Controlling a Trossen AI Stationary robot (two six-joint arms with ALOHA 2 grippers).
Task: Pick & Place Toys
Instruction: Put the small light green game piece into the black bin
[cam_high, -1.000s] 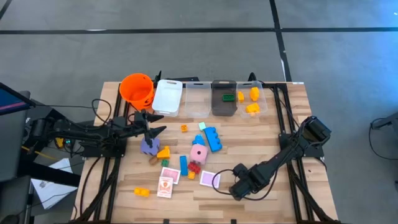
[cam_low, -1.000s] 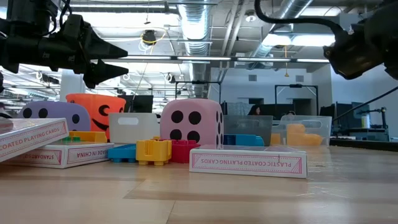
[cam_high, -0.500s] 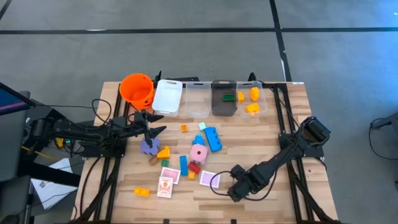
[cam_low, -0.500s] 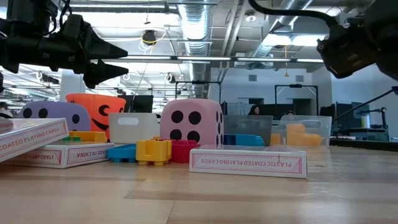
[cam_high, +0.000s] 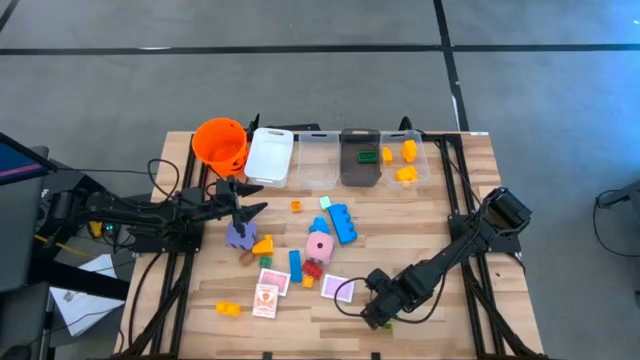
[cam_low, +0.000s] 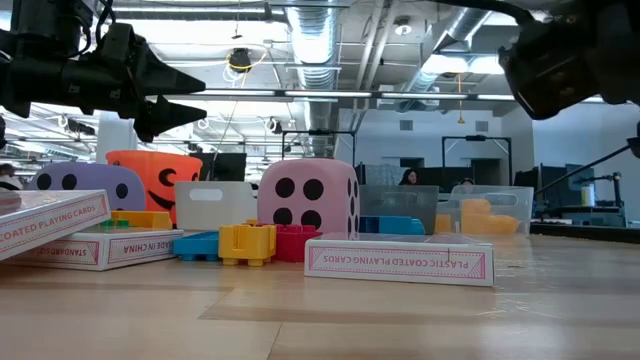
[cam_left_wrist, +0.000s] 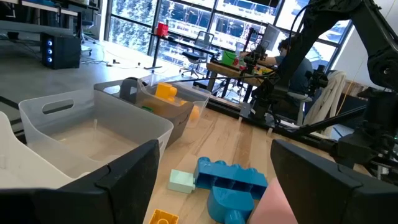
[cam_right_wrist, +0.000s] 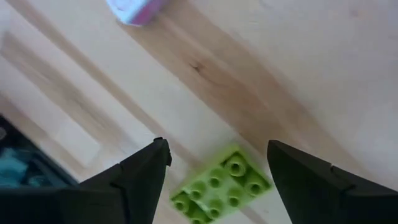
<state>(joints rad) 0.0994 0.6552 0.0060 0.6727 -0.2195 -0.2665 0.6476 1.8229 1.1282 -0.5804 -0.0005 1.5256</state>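
Lime-green brick (cam_right_wrist: 221, 185) lies flat on the worktop near its front edge, between the right gripper's (cam_right_wrist: 214, 180) spread fingers (untouched). Left gripper (cam_high: 243, 198), fingers apart, hovers over the purple die (cam_high: 238, 235).

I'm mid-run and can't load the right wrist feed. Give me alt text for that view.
A lime-green brick lies studs-up on the wooden table, directly below the open right gripper, between its two dark fingers with a gap on either side. At the frame's far edge, a corner of a pink-and-white card box shows on the table.
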